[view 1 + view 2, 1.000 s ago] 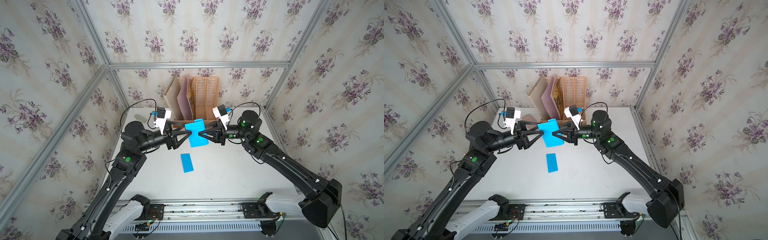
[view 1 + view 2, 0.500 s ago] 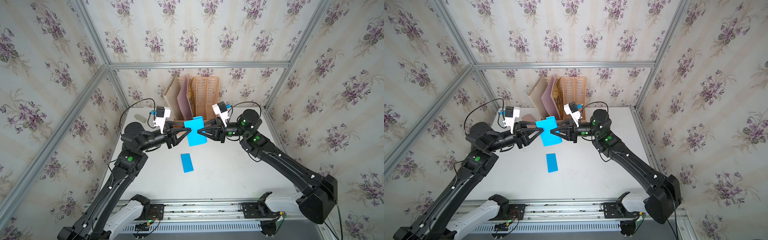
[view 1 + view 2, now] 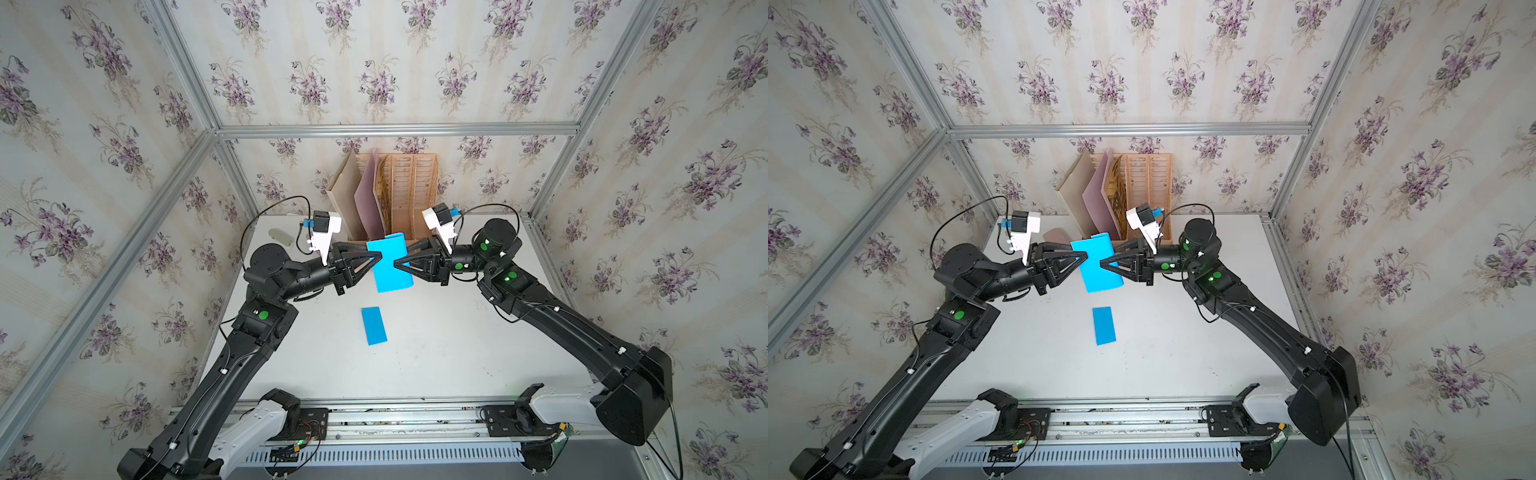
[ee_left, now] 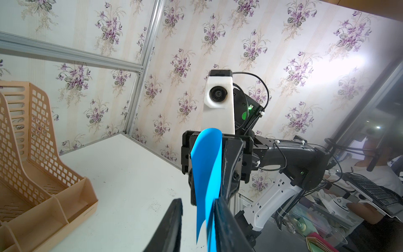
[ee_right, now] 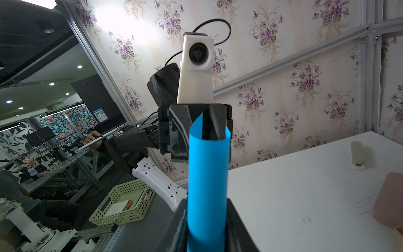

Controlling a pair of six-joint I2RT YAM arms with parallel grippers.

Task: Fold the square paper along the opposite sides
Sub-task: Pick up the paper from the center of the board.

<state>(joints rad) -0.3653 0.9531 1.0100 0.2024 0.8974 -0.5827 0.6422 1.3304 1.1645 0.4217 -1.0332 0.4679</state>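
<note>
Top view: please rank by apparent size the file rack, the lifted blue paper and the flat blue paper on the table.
Largest to smallest:
1. file rack
2. lifted blue paper; it hangs nearer the camera, so part of its lead may be only nearness
3. flat blue paper
</note>
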